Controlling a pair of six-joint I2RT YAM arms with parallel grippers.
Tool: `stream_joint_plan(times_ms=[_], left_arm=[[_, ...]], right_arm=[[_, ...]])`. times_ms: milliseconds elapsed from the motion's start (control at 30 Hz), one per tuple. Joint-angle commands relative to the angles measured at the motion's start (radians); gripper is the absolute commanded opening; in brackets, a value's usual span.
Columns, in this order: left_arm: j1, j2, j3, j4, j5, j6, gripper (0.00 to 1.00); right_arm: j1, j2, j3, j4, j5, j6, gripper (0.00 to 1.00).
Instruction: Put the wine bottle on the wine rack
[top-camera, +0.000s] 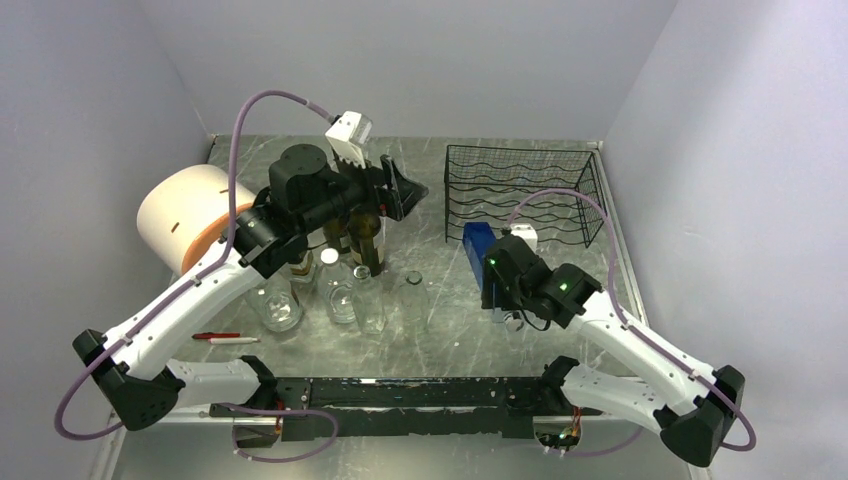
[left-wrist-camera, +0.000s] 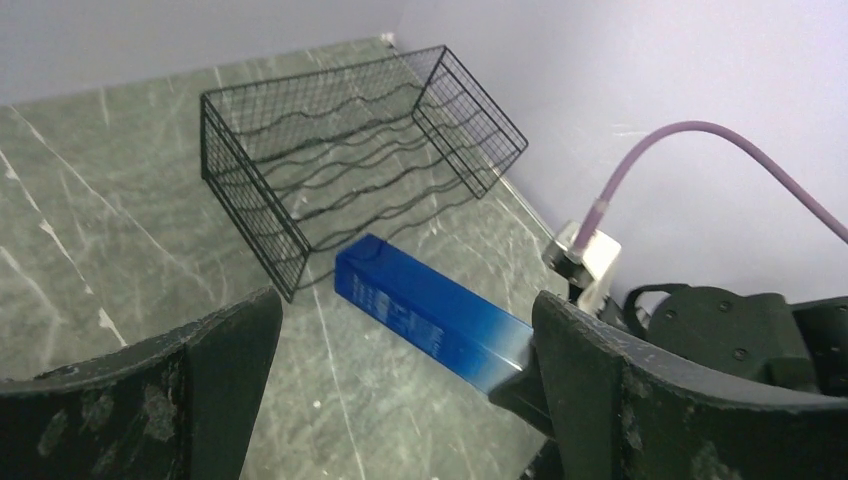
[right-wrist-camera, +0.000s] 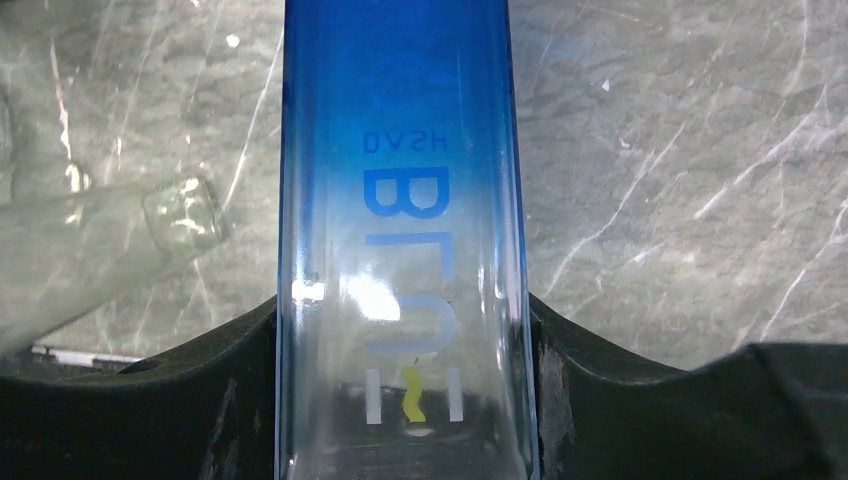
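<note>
The black wire wine rack (top-camera: 520, 195) stands empty at the back right; it also shows in the left wrist view (left-wrist-camera: 350, 160). My right gripper (top-camera: 497, 282) is shut on a tall square blue bottle (top-camera: 479, 250) and holds it in front of the rack. In the right wrist view the bottle (right-wrist-camera: 400, 200) fills the gap between the fingers of the right gripper (right-wrist-camera: 400, 400). My left gripper (top-camera: 400, 190) is open and empty, raised above a dark wine bottle (top-camera: 365, 240). The left wrist view looks past the left gripper (left-wrist-camera: 405, 400) at the blue bottle (left-wrist-camera: 430, 315).
Several clear glass bottles (top-camera: 368, 300) and a jar (top-camera: 278, 305) stand at centre left; one clear bottle shows in the right wrist view (right-wrist-camera: 100, 250). A large white roll (top-camera: 185, 215) sits at the left wall. A red and a white pen (top-camera: 225, 338) lie near the front.
</note>
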Motion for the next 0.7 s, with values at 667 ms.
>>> stream_joint_plan(times_ms=[667], left_arm=[[0.011, -0.055, 0.004, -0.082, 0.052, -0.046, 0.99]], right_arm=[[-0.006, 0.039, -0.337, 1.046, 0.295, -0.039, 0.00]])
